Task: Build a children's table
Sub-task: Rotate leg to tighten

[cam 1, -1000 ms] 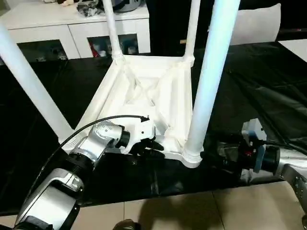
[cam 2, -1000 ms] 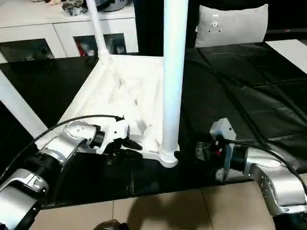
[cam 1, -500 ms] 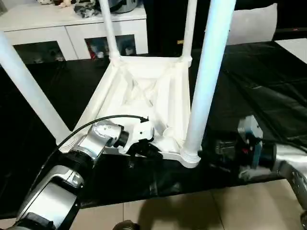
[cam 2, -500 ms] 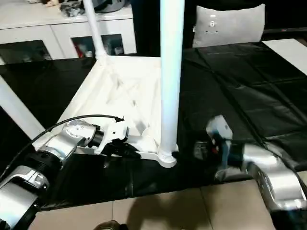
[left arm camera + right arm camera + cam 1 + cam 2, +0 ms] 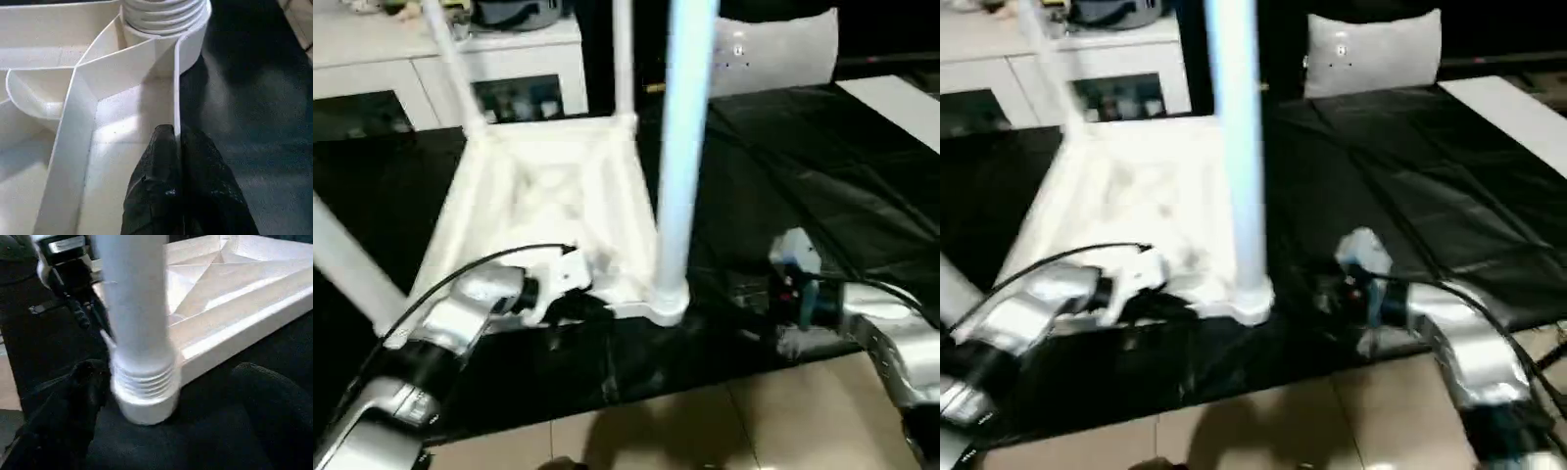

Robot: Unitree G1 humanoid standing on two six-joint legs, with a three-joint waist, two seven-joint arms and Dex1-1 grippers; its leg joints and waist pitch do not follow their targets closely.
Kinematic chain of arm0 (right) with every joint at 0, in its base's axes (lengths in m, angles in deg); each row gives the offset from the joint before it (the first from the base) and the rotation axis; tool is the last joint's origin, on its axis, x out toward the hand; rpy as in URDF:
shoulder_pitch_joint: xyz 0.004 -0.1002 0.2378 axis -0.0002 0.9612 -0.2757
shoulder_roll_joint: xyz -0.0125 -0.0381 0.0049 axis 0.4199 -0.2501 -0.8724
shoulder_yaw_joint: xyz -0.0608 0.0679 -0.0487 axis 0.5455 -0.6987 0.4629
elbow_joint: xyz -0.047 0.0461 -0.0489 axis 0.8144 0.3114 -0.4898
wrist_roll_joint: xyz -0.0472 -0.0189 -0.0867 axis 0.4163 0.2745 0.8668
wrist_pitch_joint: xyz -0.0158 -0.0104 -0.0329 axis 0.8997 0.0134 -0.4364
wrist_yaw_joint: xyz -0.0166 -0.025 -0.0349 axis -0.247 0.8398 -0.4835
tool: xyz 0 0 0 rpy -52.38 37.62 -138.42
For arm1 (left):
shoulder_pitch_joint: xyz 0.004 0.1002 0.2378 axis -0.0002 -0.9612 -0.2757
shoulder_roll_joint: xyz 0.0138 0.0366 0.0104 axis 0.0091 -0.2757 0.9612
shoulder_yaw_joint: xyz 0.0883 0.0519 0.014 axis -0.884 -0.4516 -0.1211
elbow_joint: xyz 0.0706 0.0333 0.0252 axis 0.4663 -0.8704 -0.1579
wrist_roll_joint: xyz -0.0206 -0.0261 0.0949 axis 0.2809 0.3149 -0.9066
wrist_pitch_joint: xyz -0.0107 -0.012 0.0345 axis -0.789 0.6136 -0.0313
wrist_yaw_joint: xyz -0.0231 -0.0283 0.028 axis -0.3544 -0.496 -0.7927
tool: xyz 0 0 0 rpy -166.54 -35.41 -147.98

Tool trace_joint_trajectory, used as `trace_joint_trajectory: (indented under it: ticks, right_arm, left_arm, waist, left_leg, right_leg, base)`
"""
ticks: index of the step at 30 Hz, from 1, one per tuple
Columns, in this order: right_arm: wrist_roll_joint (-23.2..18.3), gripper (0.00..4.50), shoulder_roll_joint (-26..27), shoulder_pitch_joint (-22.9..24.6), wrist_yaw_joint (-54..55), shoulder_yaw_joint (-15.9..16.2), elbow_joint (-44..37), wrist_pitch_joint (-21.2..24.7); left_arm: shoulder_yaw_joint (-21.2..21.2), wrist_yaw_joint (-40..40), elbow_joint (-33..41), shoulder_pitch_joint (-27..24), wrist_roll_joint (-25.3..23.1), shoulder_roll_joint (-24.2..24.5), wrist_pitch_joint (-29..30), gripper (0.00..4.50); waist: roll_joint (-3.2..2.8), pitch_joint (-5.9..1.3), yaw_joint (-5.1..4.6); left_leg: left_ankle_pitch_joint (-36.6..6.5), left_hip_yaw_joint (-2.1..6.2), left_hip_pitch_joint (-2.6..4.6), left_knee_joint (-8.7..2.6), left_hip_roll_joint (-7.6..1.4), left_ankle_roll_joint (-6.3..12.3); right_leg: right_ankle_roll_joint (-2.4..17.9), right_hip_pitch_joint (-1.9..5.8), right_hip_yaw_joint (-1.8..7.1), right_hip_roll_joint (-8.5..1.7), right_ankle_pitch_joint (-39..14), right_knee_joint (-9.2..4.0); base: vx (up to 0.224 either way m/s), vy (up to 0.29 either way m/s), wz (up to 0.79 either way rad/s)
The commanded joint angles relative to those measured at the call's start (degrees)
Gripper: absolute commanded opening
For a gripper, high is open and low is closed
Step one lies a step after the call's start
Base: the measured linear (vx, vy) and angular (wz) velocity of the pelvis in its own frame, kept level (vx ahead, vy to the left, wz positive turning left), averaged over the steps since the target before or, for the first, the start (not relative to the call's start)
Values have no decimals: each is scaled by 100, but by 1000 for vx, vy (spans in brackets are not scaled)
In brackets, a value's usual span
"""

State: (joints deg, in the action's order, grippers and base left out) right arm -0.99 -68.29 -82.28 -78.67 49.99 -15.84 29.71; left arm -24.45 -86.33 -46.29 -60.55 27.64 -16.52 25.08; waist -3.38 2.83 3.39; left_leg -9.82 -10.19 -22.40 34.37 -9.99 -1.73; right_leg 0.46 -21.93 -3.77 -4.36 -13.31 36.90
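Note:
The white children's table lies upside down on the black sheet, its ribbed underside (image 5: 548, 186) facing up. Its legs stand upright in the corner sockets. The near right leg (image 5: 683, 147) is closest to me. My left gripper (image 5: 590, 306) is at the near edge. In the left wrist view its fingers (image 5: 161, 166) are shut on the thin rim wall (image 5: 176, 88), just short of the corner socket. My right gripper (image 5: 744, 299) hangs low to the right of that leg. It is open, and the leg's threaded base (image 5: 144, 396) stands between its spread fingers (image 5: 73, 411) without touching them.
A white cabinet (image 5: 440, 59) runs along the back, with a grey cushion (image 5: 773, 54) to its right. The black sheet (image 5: 822, 166) ends just in front of my arms, and tiled floor (image 5: 705, 431) lies below. The near left leg (image 5: 342, 264) slants across the left side.
The head camera has swung, so the whole scene sits further left. My left gripper's fingers have closed onto the table's rim. The right gripper stays open by the leg.

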Motion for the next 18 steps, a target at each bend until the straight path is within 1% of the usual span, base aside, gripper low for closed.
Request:
trace_joint_trajectory:
  ticks: [1, 2, 3, 4, 5, 6, 7, 8, 9, 11, 12, 13, 15, 18]
  right_arm:
    - [158, 433, 48, -182, -224, 172, 196, -223]
    - [183, 423, 55, -255, -334, 212, 293, -264]
    - [193, 423, 53, -348, -463, 259, 408, -267]
    - [203, 413, 56, -450, -581, 299, 545, -292]
    - [209, 405, 58, -516, -654, 324, 634, -311]
    - [226, 395, 79, -617, -721, 348, 761, -358]
    - [230, 380, 111, -716, -789, 367, 891, -386]
    - [222, 376, 141, -811, -874, 392, 1000, -381]
    - [223, 376, 166, -892, -947, 420, 1106, -417]
    - [219, 349, 211, -1009, -1078, 471, 1260, -458]
    - [225, 349, 274, -1117, -1230, 521, 1415, -487]
    - [225, 338, 274, -1117, -1230, 521, 1415, -487]
    - [227, 321, 301, -1175, -1340, 553, 1510, -491]
    - [267, 294, 345, -1288, -1520, 601, 1724, -553]
  left_arm:
    - [-130, -197, 136, -114, 9, 17, -130, 1]
    - [-142, -229, 182, -112, 43, -10, -112, 0]
    - [-191, -268, 157, -63, 30, -50, -134, 0]
    - [-242, -283, 149, -16, -2, -83, -130, 0]
    - [-275, -290, 142, 14, -29, -104, -129, 0]
    - [-294, -259, 75, 77, -66, -151, -149, 0]
    - [-298, -241, 29, 119, -89, -191, -171, 0]
    - [-312, -250, -25, 164, -110, -223, -209, 0]
    - [-320, -256, -73, 197, -133, -249, -248, 0]
    - [-356, -279, -141, 247, -194, -276, -316, 0]
    - [-401, -278, -201, 292, -267, -307, -388, 0]
    - [-401, -278, -201, 292, -267, -307, -388, 0]
    - [-430, -282, -223, 309, -286, -328, -413, 0]
    - [-474, -284, -305, 371, -347, -395, -465, 0]
  waist:
    - [93, -344, 75]
    - [91, -349, 81]
    - [153, -356, 94]
    - [172, -364, 162]
    - [158, -358, 186]
    - [196, -363, 215]
    - [195, -366, 243]
    - [196, -359, 268]
    - [196, -359, 268]
    - [206, -350, 301]
    - [207, -355, 317]
    - [207, -355, 315]
    - [206, -369, 344]
    - [218, -380, 375]
  left_leg:
    - [-1187, 126, 93, -385, -335, 323]
    - [-1168, 124, 91, -387, -340, 324]
    - [-1142, 112, 102, -385, -345, 354]
    - [-944, 104, 96, -364, -344, 454]
    - [-921, 97, 98, -360, -346, 467]
    - [-877, 85, 110, -355, -354, 480]
    - [-860, 84, 102, -349, -346, 492]
    - [-901, 84, 102, -348, -342, 481]
    - [-901, 84, 102, -348, -342, 481]
    - [-984, 89, 107, -361, -350, 429]
    - [-1018, 90, 113, -359, -355, 401]
    - [-1028, 92, 110, -360, -351, 392]
    - [-955, 95, 115, -363, -367, 384]
    - [-843, 88, 109, -349, -361, 447]
  right_leg:
    - [1333, 201, 280, -444, -978, -549]
    - [1363, 206, 276, -444, -889, -531]
    - [1389, 205, 274, -443, -800, -531]
    - [1479, 209, 270, -458, -572, -481]
    - [1470, 201, 275, -458, -571, -495]
    - [1480, 197, 281, -456, -484, -488]
    - [1492, 202, 274, -466, -471, -471]
    - [1468, 201, 271, -473, -576, -484]
    - [1468, 201, 271, -473, -576, -484]
    - [1404, 200, 278, -485, -772, -504]
    - [1392, 195, 282, -493, -829, -507]
    - [1400, 195, 278, -489, -846, -506]
    - [1398, 196, 282, -483, -689, -481]
    - [1452, 196, 275, -477, -432, -456]
  base:
    - [0, 0, 0]
    - [0, 0, 0]
    - [0, 0, 0]
    - [0, 0, 0]
    - [0, 0, 0]
    - [0, 0, 0]
    - [0, 0, 0]
    - [0, 0, 0]
    - [0, 0, 0]
    - [0, 0, 0]
    - [0, 0, 0]
    - [0, 0, 0]
    - [0, 0, 0]
    - [0, 0, 0]
